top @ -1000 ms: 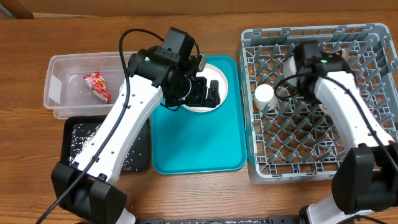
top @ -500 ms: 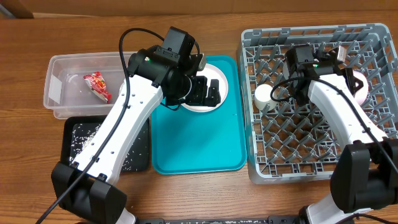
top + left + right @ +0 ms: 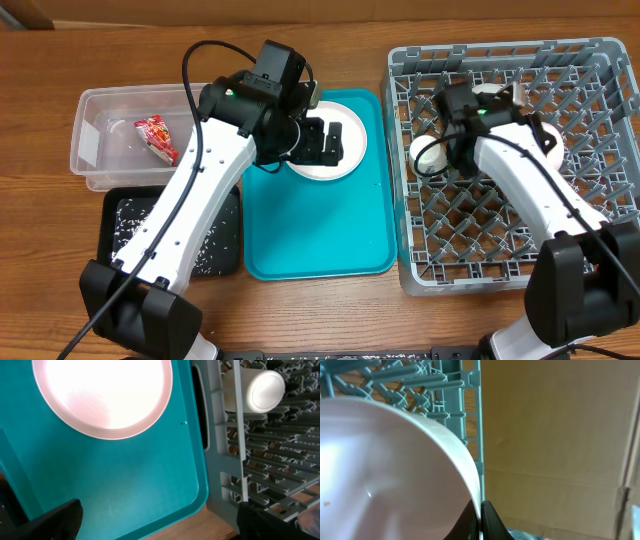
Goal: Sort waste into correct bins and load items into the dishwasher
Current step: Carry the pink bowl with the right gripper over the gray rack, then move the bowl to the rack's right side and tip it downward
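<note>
A round white dish (image 3: 328, 160) lies on the teal tray (image 3: 320, 235); in the left wrist view the dish (image 3: 102, 395) fills the top. My left gripper (image 3: 322, 142) hovers over it, open wide, with nothing between its fingers (image 3: 55, 520). My right gripper (image 3: 480, 512) is shut on the rim of a white bowl (image 3: 385, 470), held on edge over the grey dish rack (image 3: 590, 70). In the overhead view that bowl (image 3: 550, 143) shows beside the right gripper (image 3: 532, 125). A white cup (image 3: 428, 153) lies in the rack's left side.
A clear tub (image 3: 110, 165) at the left holds a red wrapper (image 3: 157, 138). Below it a black tray (image 3: 225, 250) holds scattered rice. The rack wall (image 3: 235, 475) stands close beside the teal tray's right edge.
The right wrist has shifted slightly left over the rack with the bowl still held. The left gripper has shifted slightly left over the dish.
</note>
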Controlling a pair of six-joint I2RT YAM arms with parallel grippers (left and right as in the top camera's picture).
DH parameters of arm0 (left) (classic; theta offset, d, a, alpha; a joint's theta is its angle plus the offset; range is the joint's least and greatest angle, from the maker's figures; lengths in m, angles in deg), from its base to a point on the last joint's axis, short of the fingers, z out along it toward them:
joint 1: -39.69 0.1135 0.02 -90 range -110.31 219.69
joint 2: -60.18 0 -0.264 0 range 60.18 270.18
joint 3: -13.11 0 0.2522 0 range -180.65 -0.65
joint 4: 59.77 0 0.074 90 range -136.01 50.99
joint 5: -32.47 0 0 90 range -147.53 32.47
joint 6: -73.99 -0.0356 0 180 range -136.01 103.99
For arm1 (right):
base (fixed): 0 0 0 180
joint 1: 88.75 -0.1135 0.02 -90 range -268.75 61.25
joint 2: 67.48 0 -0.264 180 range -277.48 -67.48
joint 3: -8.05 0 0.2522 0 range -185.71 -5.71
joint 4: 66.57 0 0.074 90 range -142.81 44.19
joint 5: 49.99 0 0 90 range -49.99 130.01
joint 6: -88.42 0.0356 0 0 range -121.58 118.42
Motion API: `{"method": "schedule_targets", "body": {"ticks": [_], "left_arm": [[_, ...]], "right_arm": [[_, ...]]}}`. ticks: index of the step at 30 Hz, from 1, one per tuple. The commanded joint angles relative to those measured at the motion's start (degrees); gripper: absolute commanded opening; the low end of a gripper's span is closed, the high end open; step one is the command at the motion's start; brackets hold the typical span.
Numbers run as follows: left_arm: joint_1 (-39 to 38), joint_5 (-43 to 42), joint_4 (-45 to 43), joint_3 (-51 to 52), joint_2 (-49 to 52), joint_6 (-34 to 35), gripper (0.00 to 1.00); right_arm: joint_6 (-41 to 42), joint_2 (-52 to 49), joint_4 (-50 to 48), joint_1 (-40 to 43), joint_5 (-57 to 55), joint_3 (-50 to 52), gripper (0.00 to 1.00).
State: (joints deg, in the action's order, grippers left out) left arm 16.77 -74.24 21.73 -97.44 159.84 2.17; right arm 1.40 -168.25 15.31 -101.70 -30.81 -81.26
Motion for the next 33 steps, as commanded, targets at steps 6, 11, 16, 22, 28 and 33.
{"method": "schedule_targets", "body": {"ticks": [6, 11, 16, 22, 28, 33], "left_arm": [[3.19, 1.73, 1.03, -1.18, -0.02, -1.70, 1.00], [4.48, 1.92, 0.96, -1.18, -0.02, -1.73, 1.00], [5.75, 2.10, 1.53, -1.18, -0.02, -1.70, 1.00], [6.19, 2.10, 2.16, -1.18, -0.02, -1.73, 1.00], [6.19, 2.12, 2.27, -1.18, -0.02, -1.73, 1.00], [6.19, 2.16, 2.29, -1.18, -0.02, -1.75, 1.00]], "right_arm": [[-0.07, -0.57, -2.32, -0.24, -11.76, 2.95, 0.04], [-0.07, -0.63, -4.02, -0.22, -8.11, 2.97, 0.04], [-0.07, -1.22, -5.07, 0.17, -7.80, 3.15, 0.04], [-1.16, -1.79, -7.21, 1.97, -10.78, 3.15, 0.04], [-6.40, -1.79, -11.37, 2.21, -14.19, 3.15, 0.04], [-5.92, -1.79, -9.33, 0.76, -9.14, 3.19, 0.04]]}}
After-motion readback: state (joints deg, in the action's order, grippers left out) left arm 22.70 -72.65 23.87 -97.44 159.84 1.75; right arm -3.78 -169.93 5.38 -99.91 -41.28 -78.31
